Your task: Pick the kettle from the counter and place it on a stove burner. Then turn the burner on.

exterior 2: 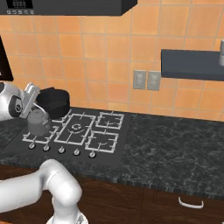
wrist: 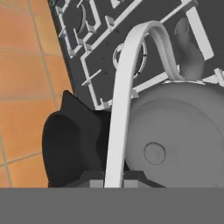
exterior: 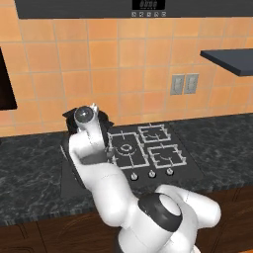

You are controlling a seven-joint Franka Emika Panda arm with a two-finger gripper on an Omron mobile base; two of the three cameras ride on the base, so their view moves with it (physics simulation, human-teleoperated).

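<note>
The grey kettle [exterior 2: 39, 122] hangs from my gripper [exterior 2: 36, 109] at the front left burner of the stove [exterior 2: 103, 142]. Whether its base touches the grate, I cannot tell. In the hand view my gripper [wrist: 114, 181] is shut on the kettle's pale arched handle [wrist: 124, 87], with the rounded body [wrist: 179, 127] and the spout [wrist: 189, 50] below it over the grates. In the left base view my arm hides the kettle; the stove [exterior: 190, 165] shows to the right of the arm. The dark marbled counter [exterior 2: 175, 140] runs on both sides.
A black two-handled pot [exterior 2: 54, 103] stands on the back left burner, right behind the kettle, and shows dark beside the handle [wrist: 70, 140]. Silver knobs [exterior 2: 61, 150] line the stove's front edge. Tiled wall and outlets [exterior 2: 146, 80] are behind; a dark shelf [exterior 2: 192, 64] is at the upper right.
</note>
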